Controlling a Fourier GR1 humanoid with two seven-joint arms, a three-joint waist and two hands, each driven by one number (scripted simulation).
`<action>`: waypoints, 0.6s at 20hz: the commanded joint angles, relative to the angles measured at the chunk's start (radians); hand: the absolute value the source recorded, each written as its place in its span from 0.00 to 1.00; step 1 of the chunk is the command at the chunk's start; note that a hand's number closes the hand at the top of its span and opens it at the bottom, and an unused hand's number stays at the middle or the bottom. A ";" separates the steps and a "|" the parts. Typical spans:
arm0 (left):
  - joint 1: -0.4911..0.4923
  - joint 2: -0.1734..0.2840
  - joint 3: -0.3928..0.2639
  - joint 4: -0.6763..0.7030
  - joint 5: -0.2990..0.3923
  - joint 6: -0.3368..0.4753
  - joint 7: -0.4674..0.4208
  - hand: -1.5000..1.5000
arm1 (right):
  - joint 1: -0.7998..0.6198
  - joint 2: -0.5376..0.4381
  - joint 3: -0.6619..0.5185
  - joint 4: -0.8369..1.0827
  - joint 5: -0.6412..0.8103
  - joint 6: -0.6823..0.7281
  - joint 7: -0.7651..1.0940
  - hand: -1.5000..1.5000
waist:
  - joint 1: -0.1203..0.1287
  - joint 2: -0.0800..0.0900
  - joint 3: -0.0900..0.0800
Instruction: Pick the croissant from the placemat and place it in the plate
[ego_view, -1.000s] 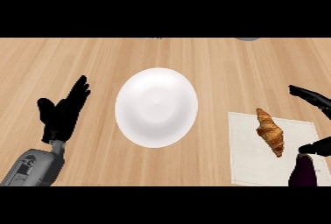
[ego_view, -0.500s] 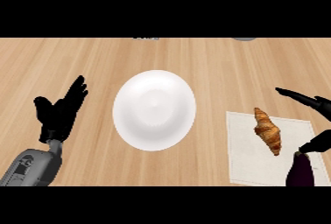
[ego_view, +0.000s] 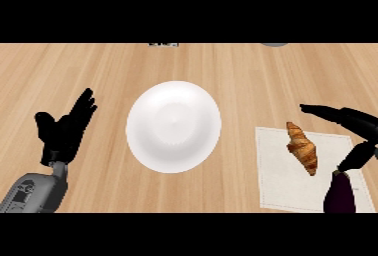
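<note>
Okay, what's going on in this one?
The robot is going for a croissant that lies on a placemat, meant for the white plate at the counter's middle. The right hand is open beside the croissant, fingers above it and thumb below, not touching it. A dark purple thing stands on the placemat's lower right part. The left hand rests open left of the plate. Nothing lies in the plate.
</note>
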 joint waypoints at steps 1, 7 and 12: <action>0.034 0.025 0.023 -0.080 0.003 -0.020 0.034 0.50 | -0.060 0.055 0.037 0.074 0.087 0.010 -0.044 0.00 | 0.004 -0.002 0.000; 0.021 -0.017 0.042 -0.035 -0.032 -0.028 0.030 0.50 | -0.061 0.051 0.038 0.079 0.146 0.042 -0.073 0.00 | -0.013 -0.004 -0.001; 0.073 -0.028 0.046 -0.141 -0.054 -0.035 0.071 0.50 | -0.074 0.140 0.014 0.139 0.196 -0.028 -0.011 0.00 | -0.009 -0.004 -0.001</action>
